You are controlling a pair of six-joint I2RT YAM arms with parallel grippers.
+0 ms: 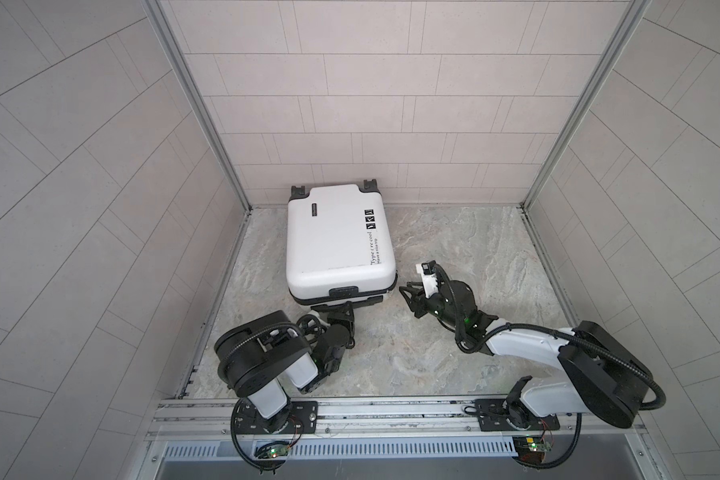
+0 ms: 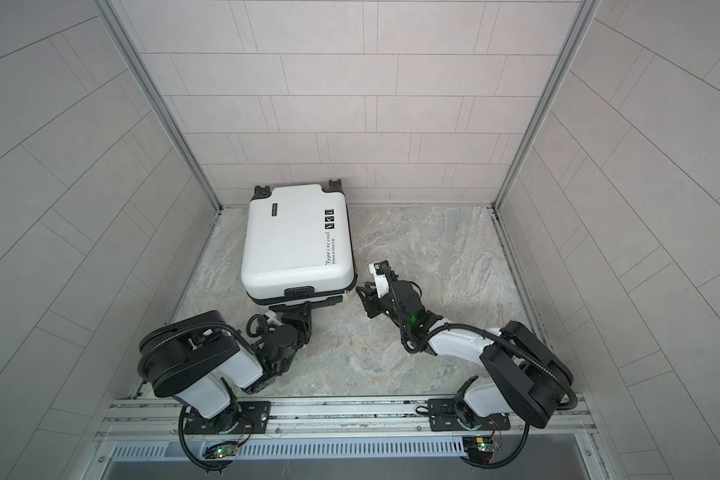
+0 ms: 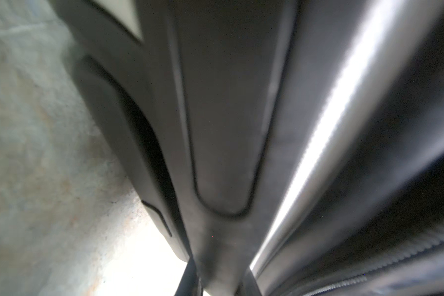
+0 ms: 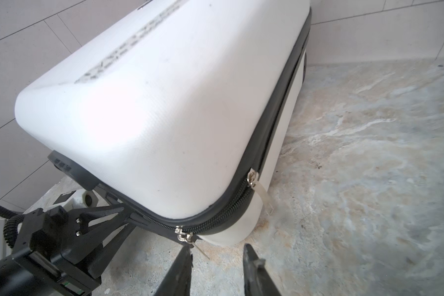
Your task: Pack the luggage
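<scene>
Nearest the camera, both arms rise from the metal rail at the front edge of the marbled tabletop.

The left gripper reaches forward, low, to the near end of the luggage. Its jaws stand narrow. In the left wrist view a dark, blurred handle piece of the case runs down between the two fingers, so they are clamped on it. Which part of the handle assembly it is cannot be told.

The right gripper lies just off the near right corner of the case without touching it. Its jaws are parted with bare tabletop between them. One zip slider sits directly ahead of them on the black zipper trim, its metal pull hanging close beside one finger. A second slider sits farther round the corner, on the right side of the case.

The luggage lies flat and closed, left of the middle of the tabletop, with its white shell facing up. A black carry handle is on the near end and black lettering runs along the right edge. At the far end its black wheels stand against the tiled back wall.
</scene>
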